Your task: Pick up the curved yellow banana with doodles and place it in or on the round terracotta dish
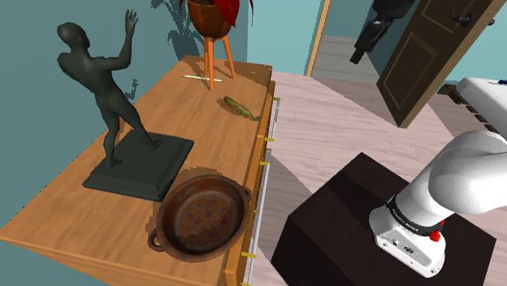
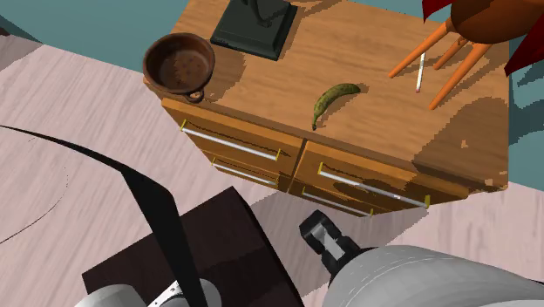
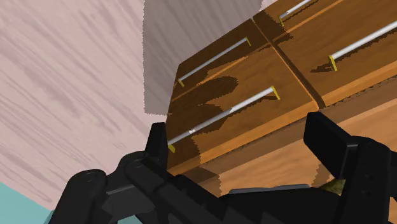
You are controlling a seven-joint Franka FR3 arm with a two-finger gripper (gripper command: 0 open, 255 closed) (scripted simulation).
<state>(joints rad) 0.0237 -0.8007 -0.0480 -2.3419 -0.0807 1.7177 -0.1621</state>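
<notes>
"Two fingers, how do they stand?"

"Apart. My black gripper (image 3: pixel 242 140) holds nothing and faces the drawer fronts of the brown wooden dresser (image 3: pixel 254 70)."

"And the curved olive-yellow banana (image 2: pixel 335 98)?"

"Up on the dresser top, well apart from my jaws, untouched. The round dark-brown two-handled dish (image 2: pixel 179 61) sits near the top's front edge, well apart from the banana."

Shoulder view, everything on the dresser top (image 1: pixel 215 142): the dish (image 1: pixel 201 215) is set at the near end. The statue (image 1: pixel 110 97) on its base (image 1: pixel 142 166) is placed just beside the dish at 10 o'clock, and the banana (image 1: pixel 241 106) lies well apart at 1 o'clock. The legged pot stand (image 1: pixel 218 49) is found behind the banana at its 11 o'clock. The robot stand (image 1: pixel 357 219) is located on the floor at the dish's 3 o'clock, before the drawers (image 2: pixel 235 144).
</notes>
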